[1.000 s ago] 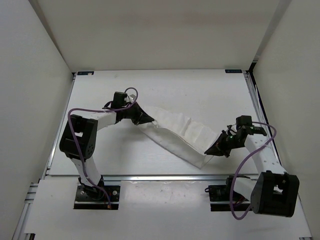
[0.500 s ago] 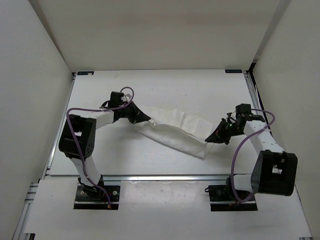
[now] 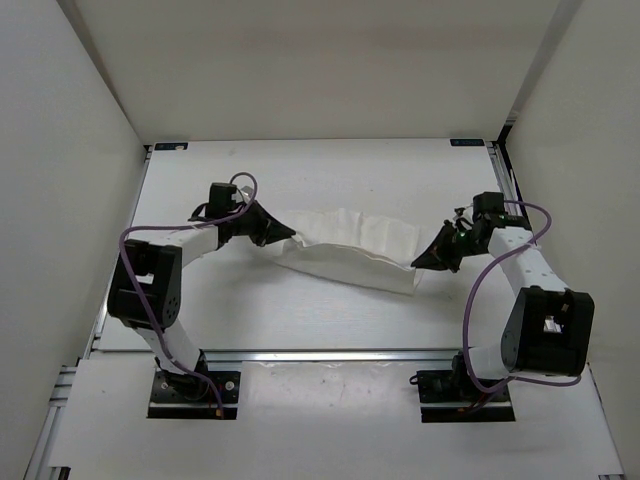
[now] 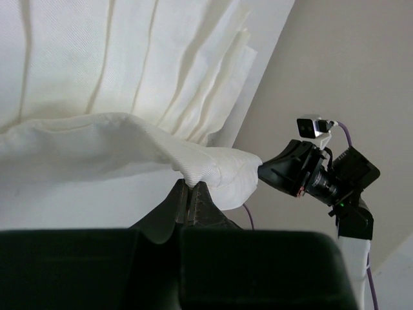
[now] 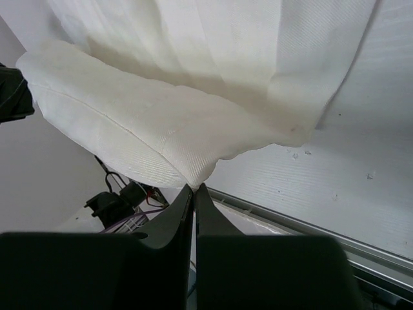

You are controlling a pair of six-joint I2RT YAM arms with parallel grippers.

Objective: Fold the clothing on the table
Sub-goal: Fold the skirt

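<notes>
The white clothing [image 3: 352, 245] hangs as a long band between both arms over the middle of the table [image 3: 330, 170]. My left gripper [image 3: 287, 236] is shut on the clothing's left end, its jaws pinching a bunched fold [image 4: 193, 169]. My right gripper [image 3: 420, 263] is shut on the right end, with a corner of the fabric [image 5: 193, 177] nipped between its tips. Pleated cloth [image 4: 129, 58] sags to the table below the held edge. The cloth's lower right corner [image 3: 405, 284] lies on the table.
White walls close in the table on three sides. A metal rail [image 3: 330, 354] runs along the near edge, with both arm bases [image 3: 190, 388] on the near side of it. In the left wrist view the right arm's camera [image 4: 316, 174] faces me across the cloth.
The right gripper has carried its end of the clothing toward the far side. The band, slanted a second ago, now runs nearly level from left to right. The right gripper rose further back.
</notes>
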